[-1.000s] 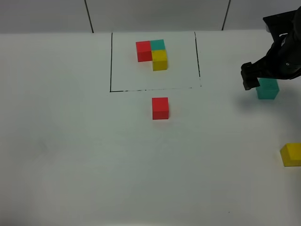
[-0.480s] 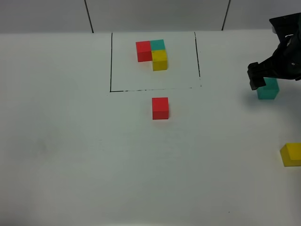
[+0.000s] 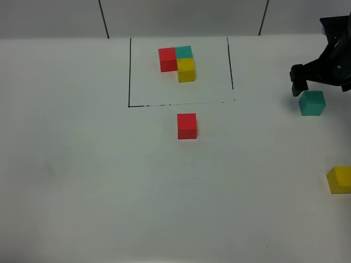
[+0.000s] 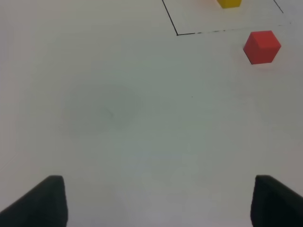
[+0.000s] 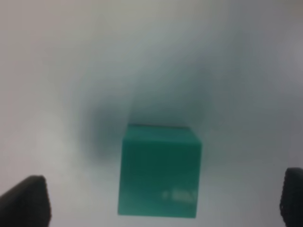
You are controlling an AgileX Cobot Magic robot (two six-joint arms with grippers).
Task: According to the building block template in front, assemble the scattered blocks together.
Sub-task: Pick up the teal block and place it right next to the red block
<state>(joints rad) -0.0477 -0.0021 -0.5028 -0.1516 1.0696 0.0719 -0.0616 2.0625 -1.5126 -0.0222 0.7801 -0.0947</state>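
Three scattered blocks are lying loose on the white surface (image 3: 82,164). The red cube (image 3: 187,125) is sitting just outside the near line of the black frame (image 3: 129,71). The teal cube (image 3: 312,103) is resting well off to the right, and the yellow cube (image 3: 340,179) is lying at the right edge of the high view, well apart from both.

Inside the frame, the building block template (image 3: 179,62) is showing red and teal side by side, with yellow against the near face of teal.

The right pincer (image 5: 158,203) is hanging over the teal cube with its jaws spread wide, pinching nothing. In its blurred wrist view the cube is lying between the two dark fingertips, apart from both. The left pincer (image 4: 158,201) is also spread and empty, hovering over bare surface with the red cube far ahead of it.

Judging from this, the teal cube is being lined up for a pick. The arm should be centring the cube evenly between the fingers and squaring them to two flat opposite faces, not to corners. It should be sinking low enough that the pads are covering the sides before closing, so the cube is not twisting or squirting out. The set-down should be bringing teal flush against red's right face without nudging red.
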